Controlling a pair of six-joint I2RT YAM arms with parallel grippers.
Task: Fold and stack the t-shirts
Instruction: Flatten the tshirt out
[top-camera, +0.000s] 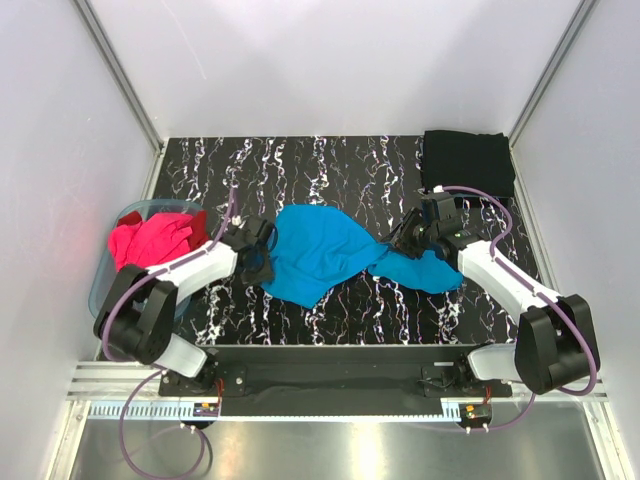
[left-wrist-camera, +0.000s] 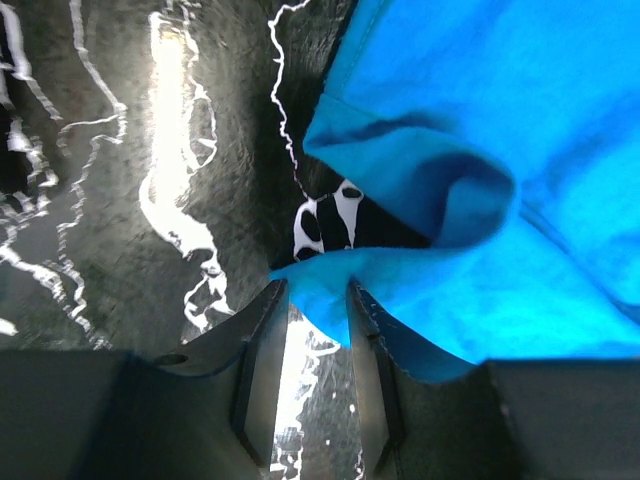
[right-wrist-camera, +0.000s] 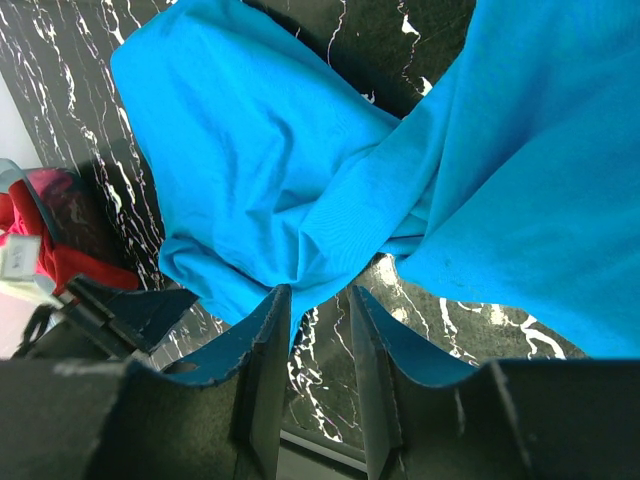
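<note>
A turquoise t-shirt (top-camera: 320, 252) lies crumpled and twisted across the middle of the black marbled table (top-camera: 340, 170). My left gripper (top-camera: 258, 250) is at its left edge. In the left wrist view the gripper (left-wrist-camera: 312, 290) has its jaws narrow, with nothing pinched between the tips. My right gripper (top-camera: 405, 238) is over the shirt's twisted narrow part. In the right wrist view that gripper (right-wrist-camera: 318, 292) also has its jaws narrow, and wrinkles in the shirt (right-wrist-camera: 270, 180) run into the tips. A folded black t-shirt (top-camera: 468, 160) lies at the back right.
A translucent pale-blue tub (top-camera: 110, 265) stands at the left edge and holds red and pink shirts (top-camera: 150, 240). It also shows in the right wrist view (right-wrist-camera: 40, 230). White walls close in the table on three sides.
</note>
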